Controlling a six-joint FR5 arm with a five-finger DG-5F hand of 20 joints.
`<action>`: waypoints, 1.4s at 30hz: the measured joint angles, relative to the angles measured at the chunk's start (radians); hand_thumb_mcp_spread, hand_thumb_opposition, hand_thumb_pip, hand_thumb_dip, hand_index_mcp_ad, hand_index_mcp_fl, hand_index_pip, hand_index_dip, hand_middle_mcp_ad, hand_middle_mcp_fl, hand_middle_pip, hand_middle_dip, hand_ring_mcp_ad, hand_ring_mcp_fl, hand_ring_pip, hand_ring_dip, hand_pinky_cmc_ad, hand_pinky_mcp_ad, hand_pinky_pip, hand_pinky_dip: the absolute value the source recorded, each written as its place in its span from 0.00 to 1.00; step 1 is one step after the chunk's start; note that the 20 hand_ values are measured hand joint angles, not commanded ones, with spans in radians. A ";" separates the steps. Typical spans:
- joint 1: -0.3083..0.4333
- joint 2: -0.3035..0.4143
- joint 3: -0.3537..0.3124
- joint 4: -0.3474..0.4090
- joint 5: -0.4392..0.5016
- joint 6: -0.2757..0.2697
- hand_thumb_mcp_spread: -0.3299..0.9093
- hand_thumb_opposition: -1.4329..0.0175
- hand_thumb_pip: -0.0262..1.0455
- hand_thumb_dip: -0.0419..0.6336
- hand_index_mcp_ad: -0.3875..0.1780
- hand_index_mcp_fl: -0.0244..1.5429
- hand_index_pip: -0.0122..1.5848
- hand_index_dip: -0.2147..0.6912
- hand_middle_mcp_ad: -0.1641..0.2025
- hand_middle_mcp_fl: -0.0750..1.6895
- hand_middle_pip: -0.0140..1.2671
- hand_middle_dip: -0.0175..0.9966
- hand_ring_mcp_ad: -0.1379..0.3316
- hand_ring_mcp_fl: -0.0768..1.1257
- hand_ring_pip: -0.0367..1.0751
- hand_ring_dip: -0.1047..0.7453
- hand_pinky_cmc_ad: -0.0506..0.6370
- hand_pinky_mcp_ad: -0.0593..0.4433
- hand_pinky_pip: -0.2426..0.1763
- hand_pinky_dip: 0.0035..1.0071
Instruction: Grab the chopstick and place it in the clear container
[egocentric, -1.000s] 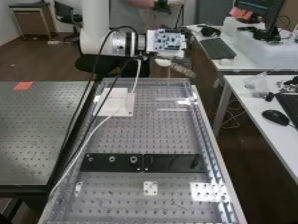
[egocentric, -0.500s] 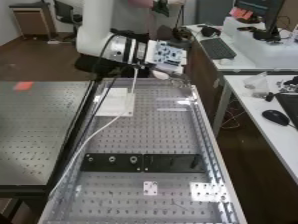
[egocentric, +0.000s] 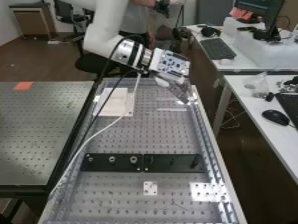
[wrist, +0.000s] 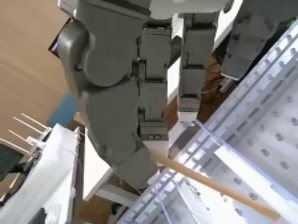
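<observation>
You've got the hand up at the far end of the bench, angled down with its fingers lowest, and it's grasping the chopstick. There's your grip, in the wrist view: the thumb on one side, the fingers on the other, the stick pinched right at their tips. The chopstick runs out from that pinch at a slant, most of its length free, lying across your view of the perforated metal beyond the fingertips.

The clear container has its walls round the bench top, and you have the hand by its far corner, on the side towards the desk. Whether the fingertips are inside the wall or above it, you can't tell from here. Beside the hand, towards the other long side, you see the white plate lying flat, with the white cable passing over it. Well apart from the hand, nearer the high camera, you have the black strips across the bench.
</observation>
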 joint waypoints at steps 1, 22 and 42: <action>0.000 -0.002 0.003 -0.004 0.001 0.003 0.95 0.25 0.38 0.55 0.50 0.78 0.33 0.77 0.12 0.77 0.17 0.82 0.45 0.57 0.14 0.70 0.63 0.75 0.58 0.15; 0.038 0.004 0.015 -0.088 0.048 0.147 0.95 0.25 0.38 0.55 0.50 0.79 0.31 0.80 0.13 0.77 0.17 0.82 0.45 0.57 0.14 0.70 0.63 0.74 0.58 0.15; 0.046 -0.010 0.044 -0.089 0.039 0.077 0.94 0.25 0.37 0.55 0.50 0.80 0.28 0.82 0.13 0.77 0.17 0.82 0.45 0.57 0.14 0.70 0.63 0.75 0.58 0.15</action>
